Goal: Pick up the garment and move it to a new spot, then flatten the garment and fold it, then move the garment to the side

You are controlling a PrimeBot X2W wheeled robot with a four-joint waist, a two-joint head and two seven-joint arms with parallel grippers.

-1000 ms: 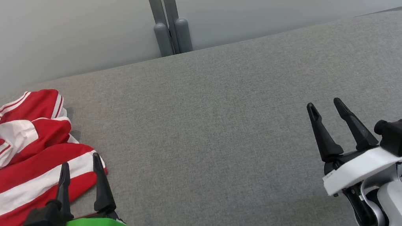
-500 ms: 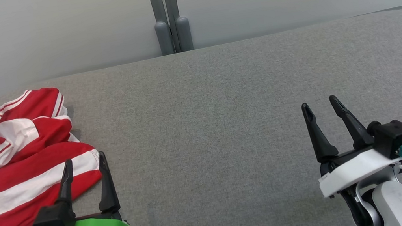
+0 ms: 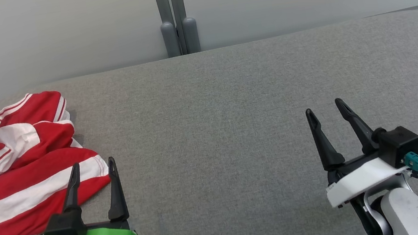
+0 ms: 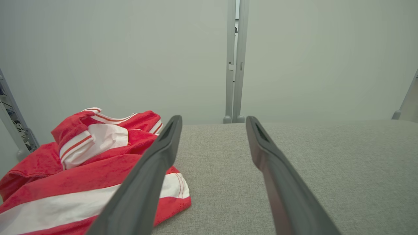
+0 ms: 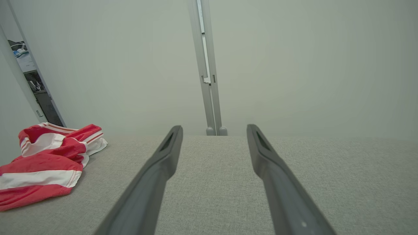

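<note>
1. The garment (image 3: 30, 171), a red jersey with white stripes, lies rumpled in a heap at the left end of the gray fabric-covered surface (image 3: 212, 113). Its left part runs out of the head view. It is folded over itself, so no lettering can be read.
2. The left gripper (image 3: 93, 163) has its two dark fingers spread wide with nothing between them. In the head view it sits at the jersey's near right corner, with one finger crossing the broad white band and the other over bare fabric. I judge it is placed there because it is the nearer arm and that loose corner is the easiest edge to take. Whether a finger touches the cloth I cannot tell.
3. The right gripper (image 3: 323, 105) is likewise spread and empty, over the bare right half of the surface and well apart from the jersey. It probably hangs there because the heap is beyond its easy reach and two-handed work comes only with flattening.
4. The wide bare middle between the grippers looks like the natural new spot.
5. The pick-up has not yet begun, since no cloth is lifted. Pinching only one layer could drag the heap rather than raise it.
</note>
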